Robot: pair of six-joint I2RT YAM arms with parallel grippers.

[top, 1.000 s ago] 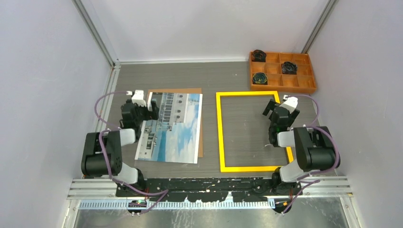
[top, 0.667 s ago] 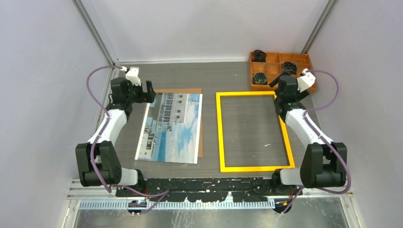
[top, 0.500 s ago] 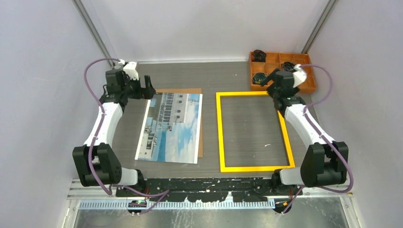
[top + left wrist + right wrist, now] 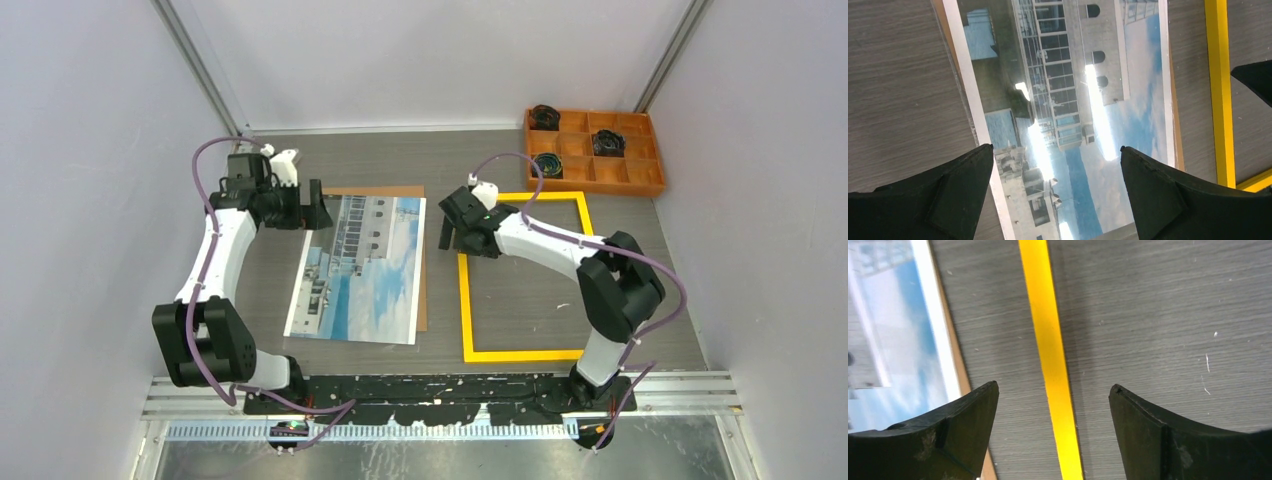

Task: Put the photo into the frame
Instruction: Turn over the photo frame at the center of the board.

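Since half a second back, I saw the right gripper (image 4: pixel 458 240) swing from the orange tray (image 4: pixel 650 185) across to the frame's (image 4: pixel 466 300) far-left corner; the left gripper (image 4: pixel 312 212) barely shifted. Top view: the photo (image 4: pixel 365 270) lay face up on the brown backing board (image 4: pixel 422 290), left of the frame and not touching it, with the left claw at its far-left corner. Left wrist: the left gripper (image 4: pixel 1056 148) was spread wide and empty above the photo (image 4: pixel 1068 100), with the frame's rail (image 4: pixel 1220 100) to the right. Right wrist: the right gripper (image 4: pixel 1054 386) was apart and empty, straddling the yellow rail (image 4: pixel 1048 340) from above; the photo (image 4: pixel 898 340) and board edge (image 4: pixel 955 355) lay to the left.
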